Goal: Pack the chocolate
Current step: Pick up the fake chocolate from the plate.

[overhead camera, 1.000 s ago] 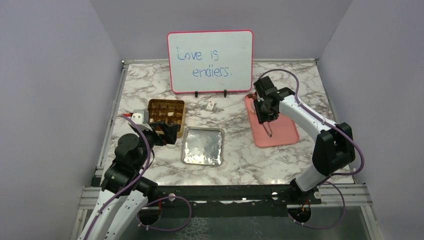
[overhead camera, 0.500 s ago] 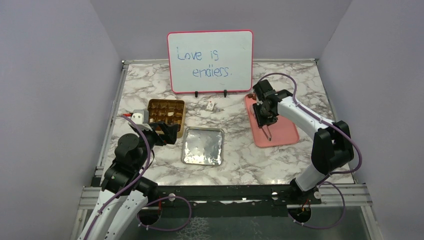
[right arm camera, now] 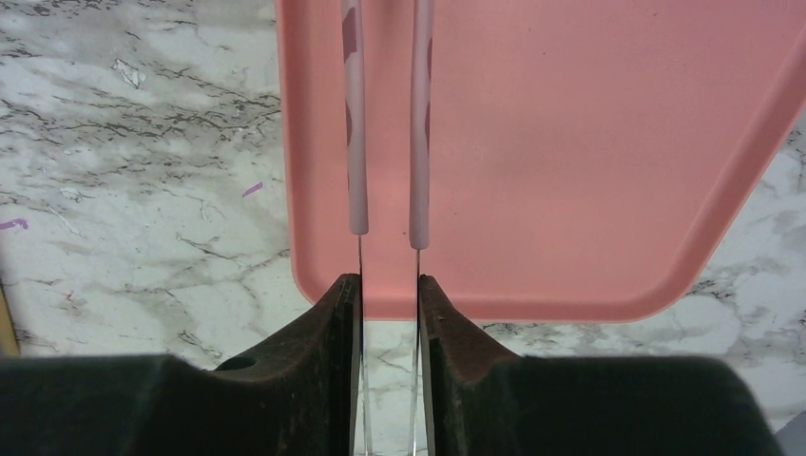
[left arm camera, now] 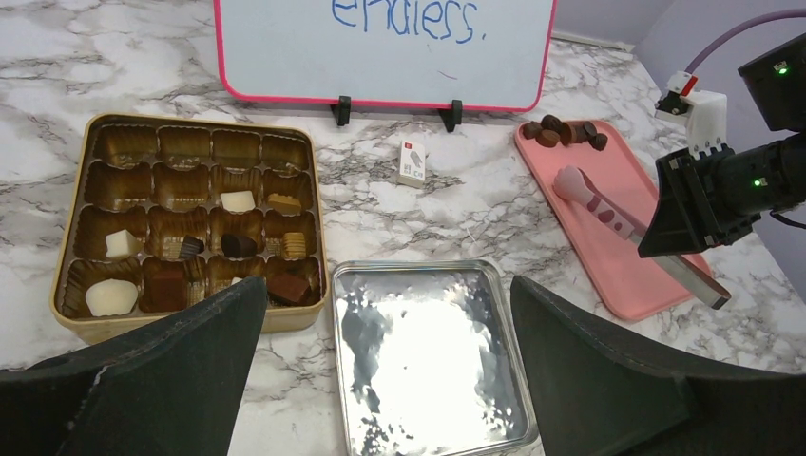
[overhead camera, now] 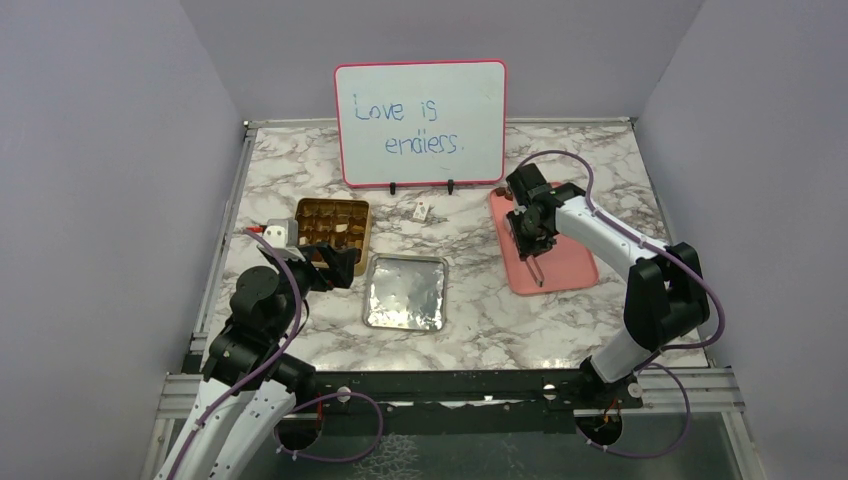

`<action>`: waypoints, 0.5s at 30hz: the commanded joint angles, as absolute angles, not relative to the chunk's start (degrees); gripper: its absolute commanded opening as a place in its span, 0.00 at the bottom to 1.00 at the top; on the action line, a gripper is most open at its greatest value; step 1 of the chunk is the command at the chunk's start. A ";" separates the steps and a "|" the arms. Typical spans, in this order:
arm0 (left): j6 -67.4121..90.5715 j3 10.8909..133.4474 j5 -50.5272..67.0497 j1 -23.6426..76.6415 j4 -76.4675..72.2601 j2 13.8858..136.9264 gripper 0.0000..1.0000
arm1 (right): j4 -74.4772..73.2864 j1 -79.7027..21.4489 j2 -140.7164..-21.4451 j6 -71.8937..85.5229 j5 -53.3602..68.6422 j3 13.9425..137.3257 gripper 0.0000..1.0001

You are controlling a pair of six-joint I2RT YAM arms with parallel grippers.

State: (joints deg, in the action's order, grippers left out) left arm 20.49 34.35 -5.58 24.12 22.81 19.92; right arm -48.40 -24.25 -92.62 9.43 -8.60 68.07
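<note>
On marble table, lavender walls: left gripper gaped wide; right gripper clamped pink tongs over pink tray

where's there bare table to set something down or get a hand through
Bare marble lies between the silver lid and the pink tray, and along the near edge in front of both. The far right corner, beside the whiteboard, is free too. Crowded at left: the gold tin and lid sit close, the white card just behind.
</note>
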 commanded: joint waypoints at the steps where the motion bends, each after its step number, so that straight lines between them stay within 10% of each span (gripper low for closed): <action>1: 20.05 34.19 -6.23 24.17 21.53 19.35 0.99 | -46.77 -24.17 -91.50 9.36 -7.22 68.44 0.23; 15: 20.09 34.44 -6.65 24.17 21.58 18.62 0.99 | -45.72 -25.08 -85.61 11.06 -4.10 70.82 0.21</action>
State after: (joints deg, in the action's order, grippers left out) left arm 20.49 34.35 -5.58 24.12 22.81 19.79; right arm -47.92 -24.43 -88.33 10.11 -6.44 68.53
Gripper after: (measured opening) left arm 0.990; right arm 0.266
